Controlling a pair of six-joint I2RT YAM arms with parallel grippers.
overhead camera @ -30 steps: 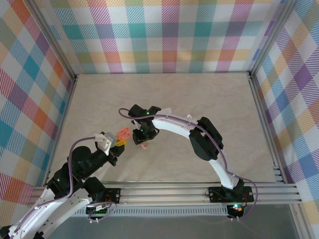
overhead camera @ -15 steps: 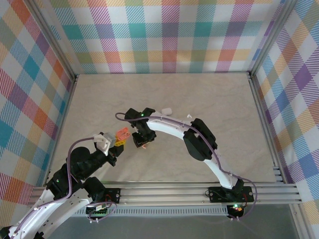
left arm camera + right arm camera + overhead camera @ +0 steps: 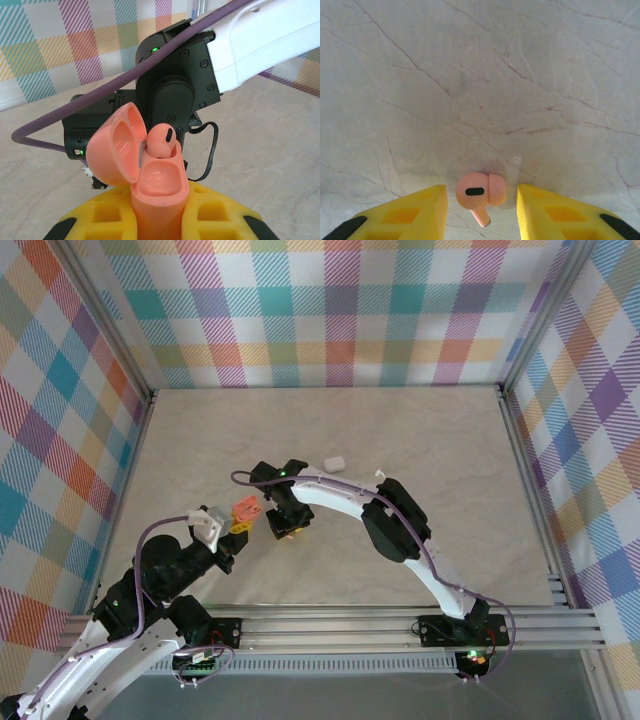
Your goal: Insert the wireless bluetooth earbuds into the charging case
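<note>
Plainly counts two salmon-pink earbuds and one salmon-pink charging case (image 3: 159, 185). Finds the charging case upright in the left gripper (image 3: 240, 525), pinched at its base between two yellow fingers (image 3: 215, 217), lid swung open to the left. Finds the first earbud (image 3: 161, 142) seated in the pocket farther from the camera, rounded head up beside the lid, with the nearer pocket bare. Finds the second earbud (image 3: 480, 191) lying on the marbled table (image 3: 470, 75), stem pointing toward the camera, between the two yellow pads (image 3: 415, 212) of the right gripper (image 3: 481, 205). Shows that gripper partly open, a gap on either side of the earbud, touching neither pad. From above, places the right gripper just beside the held case, to its right. Notes one small white rounded item (image 3: 334, 462) on the table farther back, beyond the right arm (image 3: 350, 502); cannot tell what it is.
</note>
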